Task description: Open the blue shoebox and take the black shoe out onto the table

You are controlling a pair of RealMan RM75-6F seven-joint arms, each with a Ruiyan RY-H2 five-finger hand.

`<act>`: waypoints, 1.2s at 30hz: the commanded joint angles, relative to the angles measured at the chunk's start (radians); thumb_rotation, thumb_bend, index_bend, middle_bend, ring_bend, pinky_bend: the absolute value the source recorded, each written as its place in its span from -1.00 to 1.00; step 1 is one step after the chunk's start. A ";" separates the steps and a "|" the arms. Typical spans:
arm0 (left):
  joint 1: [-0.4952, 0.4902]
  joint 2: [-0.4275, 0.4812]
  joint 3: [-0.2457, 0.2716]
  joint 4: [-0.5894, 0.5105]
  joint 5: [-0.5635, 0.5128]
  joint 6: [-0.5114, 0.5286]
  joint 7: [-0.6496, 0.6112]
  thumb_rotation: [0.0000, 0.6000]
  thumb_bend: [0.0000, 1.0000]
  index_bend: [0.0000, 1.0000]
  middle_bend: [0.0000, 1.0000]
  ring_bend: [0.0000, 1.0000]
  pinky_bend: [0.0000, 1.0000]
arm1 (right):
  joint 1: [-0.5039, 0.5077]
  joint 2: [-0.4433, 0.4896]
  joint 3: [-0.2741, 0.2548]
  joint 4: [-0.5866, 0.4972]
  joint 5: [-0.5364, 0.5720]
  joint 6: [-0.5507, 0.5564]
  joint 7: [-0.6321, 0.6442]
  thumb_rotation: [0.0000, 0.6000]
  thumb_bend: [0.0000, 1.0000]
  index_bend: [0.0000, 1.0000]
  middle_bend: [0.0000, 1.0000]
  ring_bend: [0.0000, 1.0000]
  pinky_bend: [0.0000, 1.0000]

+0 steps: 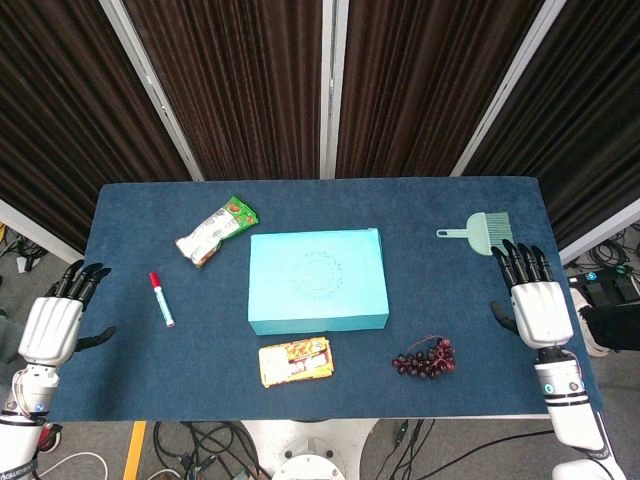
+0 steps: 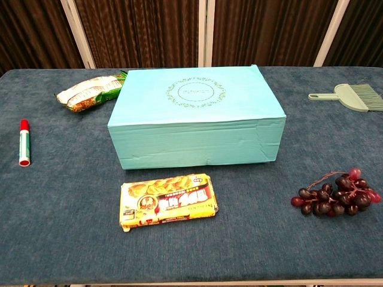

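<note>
The light blue shoebox (image 1: 318, 280) (image 2: 194, 113) sits closed in the middle of the table, its lid down with an oval wreath print on top. No shoe shows; the box hides its inside. My left hand (image 1: 55, 320) hovers at the table's left edge, fingers apart and holding nothing. Over at the right edge my right hand (image 1: 535, 300) is likewise spread and holds nothing. Both hands are well apart from the box. Neither hand appears in the chest view.
A snack packet (image 1: 215, 230) (image 2: 90, 91) lies behind-left of the box, a red-capped marker (image 1: 161, 298) (image 2: 24, 142) to its left. A yellow biscuit pack (image 1: 295, 361) (image 2: 167, 200) lies in front, dark grapes (image 1: 425, 358) (image 2: 335, 194) front right, a green brush (image 1: 480, 231) (image 2: 347, 95) back right.
</note>
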 commanded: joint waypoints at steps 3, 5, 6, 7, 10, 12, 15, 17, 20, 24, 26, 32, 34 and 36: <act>-0.002 0.004 0.003 -0.009 -0.001 -0.007 0.004 1.00 -0.78 -0.71 -0.73 -0.88 -0.36 | 0.000 0.002 0.002 -0.003 0.002 -0.003 -0.001 1.00 -0.58 -1.00 -0.99 -1.00 -1.00; -0.002 0.005 0.003 -0.010 0.001 -0.007 0.003 1.00 -0.78 -0.71 -0.73 -0.88 -0.36 | -0.006 0.003 -0.002 -0.002 0.002 0.000 0.000 1.00 -0.58 -1.00 -0.99 -1.00 -1.00; -0.002 0.005 0.004 -0.011 0.002 -0.007 0.003 1.00 -0.78 -0.71 -0.73 -0.88 -0.36 | -0.006 0.003 -0.002 -0.001 0.001 0.001 0.001 1.00 -0.58 -1.00 -0.99 -1.00 -1.00; -0.003 0.005 0.004 -0.011 0.002 -0.007 0.004 1.00 -0.78 -0.71 -0.73 -0.88 -0.36 | -0.006 0.003 -0.001 0.000 0.001 0.001 0.001 1.00 -0.58 -1.00 -0.99 -1.00 -1.00; -0.007 0.010 0.003 -0.018 0.004 -0.013 0.006 1.00 -0.78 -0.71 -0.73 -0.88 -0.36 | -0.001 0.003 0.003 -0.001 0.002 -0.007 0.000 1.00 -0.58 -1.00 -0.98 -1.00 -1.00; -0.013 0.013 0.001 -0.021 0.004 -0.019 0.010 1.00 -0.78 -0.71 -0.73 -0.88 -0.36 | 0.009 -0.001 0.007 0.003 0.003 -0.018 -0.007 1.00 -0.58 -1.00 -0.98 -1.00 -1.00; -0.017 0.016 -0.001 -0.019 0.006 -0.022 0.008 1.00 -0.78 -0.71 -0.73 -0.88 -0.36 | 0.031 -0.021 0.012 0.027 0.001 -0.044 -0.011 1.00 -0.58 -1.00 -0.97 -1.00 -1.00; -0.018 0.014 0.000 -0.014 0.005 -0.024 0.004 1.00 -0.78 -0.71 -0.73 -0.88 -0.36 | 0.054 -0.038 0.015 0.049 0.002 -0.075 -0.014 1.00 -0.58 -1.00 -0.97 -1.00 -1.00; -0.016 0.001 0.003 0.007 0.012 -0.017 -0.002 1.00 -0.78 -0.71 -0.73 -0.88 -0.36 | 0.094 -0.066 0.018 0.088 -0.013 -0.119 -0.017 1.00 -0.58 -1.00 -0.96 -1.00 -1.00; -0.008 -0.014 0.010 0.021 0.006 -0.016 -0.013 1.00 -0.78 -0.71 -0.73 -0.88 -0.36 | 0.141 -0.107 0.019 0.116 -0.029 -0.169 0.000 1.00 -0.58 -1.00 -0.93 -1.00 -1.00; -0.006 -0.014 0.014 0.030 0.008 -0.014 -0.012 1.00 -0.78 -0.71 -0.73 -0.88 -0.36 | 0.164 -0.125 0.018 0.123 -0.033 -0.198 0.006 1.00 -0.58 -1.00 -0.91 -1.00 -1.00; 0.000 -0.013 0.011 0.041 0.011 0.001 -0.026 1.00 -0.78 -0.71 -0.73 -0.88 -0.36 | 0.206 -0.215 0.027 0.186 -0.044 -0.200 -0.037 1.00 -0.61 -1.00 -0.92 -1.00 -1.00; 0.001 -0.013 0.011 0.048 0.011 0.003 -0.031 1.00 -0.78 -0.71 -0.73 -0.88 -0.36 | 0.216 -0.253 0.035 0.227 -0.048 -0.184 -0.054 1.00 -0.66 -1.00 -0.93 -1.00 -1.00; 0.002 -0.015 0.011 0.053 0.009 0.002 -0.039 1.00 -0.78 -0.71 -0.73 -0.88 -0.36 | 0.228 -0.281 0.040 0.262 -0.046 -0.181 -0.073 1.00 -0.67 -1.00 -0.93 -1.00 -1.00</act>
